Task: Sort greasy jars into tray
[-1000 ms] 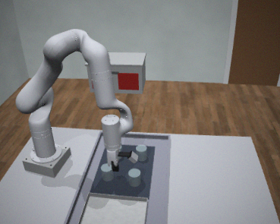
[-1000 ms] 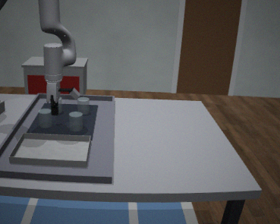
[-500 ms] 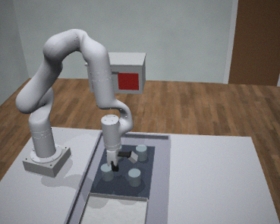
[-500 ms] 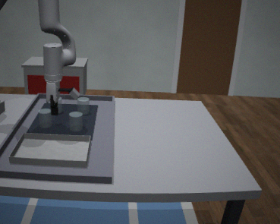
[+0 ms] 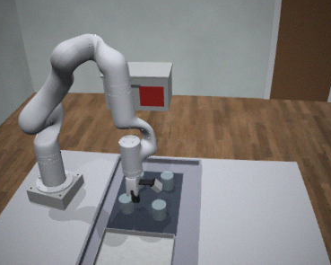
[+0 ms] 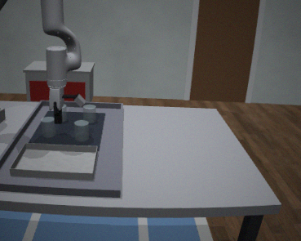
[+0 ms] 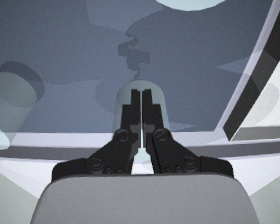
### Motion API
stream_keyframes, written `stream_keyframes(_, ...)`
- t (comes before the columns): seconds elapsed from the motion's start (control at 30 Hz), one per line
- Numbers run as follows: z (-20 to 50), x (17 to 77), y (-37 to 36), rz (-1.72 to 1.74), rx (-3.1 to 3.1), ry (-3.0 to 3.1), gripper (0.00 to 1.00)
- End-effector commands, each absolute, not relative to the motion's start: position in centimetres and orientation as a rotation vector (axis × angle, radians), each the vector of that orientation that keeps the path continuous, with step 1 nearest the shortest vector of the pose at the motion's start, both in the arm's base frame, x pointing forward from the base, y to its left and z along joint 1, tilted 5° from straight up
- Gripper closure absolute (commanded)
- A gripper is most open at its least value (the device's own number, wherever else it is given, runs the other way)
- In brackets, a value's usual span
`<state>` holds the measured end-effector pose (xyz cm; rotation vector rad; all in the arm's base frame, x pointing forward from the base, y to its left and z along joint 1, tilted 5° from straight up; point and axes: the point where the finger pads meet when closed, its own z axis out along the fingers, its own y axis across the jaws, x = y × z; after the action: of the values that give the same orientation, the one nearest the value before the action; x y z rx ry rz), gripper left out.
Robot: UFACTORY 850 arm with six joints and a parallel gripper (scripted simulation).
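Four pale glass jars stand on the dark mat (image 5: 143,224) (image 6: 66,140) (image 7: 190,60): a front left jar (image 5: 126,206) (image 6: 48,129) (image 7: 141,84), a front right jar (image 5: 159,211) (image 6: 81,131) (image 7: 191,4), a back right jar (image 5: 167,181) (image 6: 90,114), and a back left jar (image 6: 63,113) (image 7: 15,100) partly hidden by the gripper in the top and exterior views. My gripper (image 5: 135,199) (image 6: 58,122) (image 7: 141,102) is shut and empty. Its tips overlap the front left jar in the wrist view; I cannot tell whether they touch it. The light tray (image 5: 141,234) (image 6: 52,173) (image 7: 257,133) beside the mat shows no jar inside.
The steel table top (image 5: 189,206) (image 6: 112,158) has a raised dark rim (image 5: 92,224) (image 6: 67,190) along its left, back and front sides. White table surface (image 5: 253,206) (image 6: 177,154) extends to the right. The arm's base (image 5: 56,191) stands to the left.
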<state>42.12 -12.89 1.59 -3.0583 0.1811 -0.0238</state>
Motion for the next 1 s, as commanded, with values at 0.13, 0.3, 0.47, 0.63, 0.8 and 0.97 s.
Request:
stream_keyframes(0.13, 1.69, 42.08, -12.90, -0.025, -3.058, 0.181, 1.00)
stream_keyframes(0.3, 1.74, 42.01, -12.90, -0.025, -3.058, 0.181, 1.00)
stream_keyframes(0.47, 1.80, 41.94, -12.89, -0.025, -3.058, 0.181, 1.00)
stream_keyframes(0.63, 1.85, 41.87, -12.89, -0.025, -3.058, 0.181, 1.00)
stream_keyframes(0.8, 1.88, 41.83, -12.89, -0.025, -3.058, 0.181, 1.00)
stream_keyframes(0.97, 1.93, 41.77, -12.88, -0.025, -3.058, 0.181, 1.00)
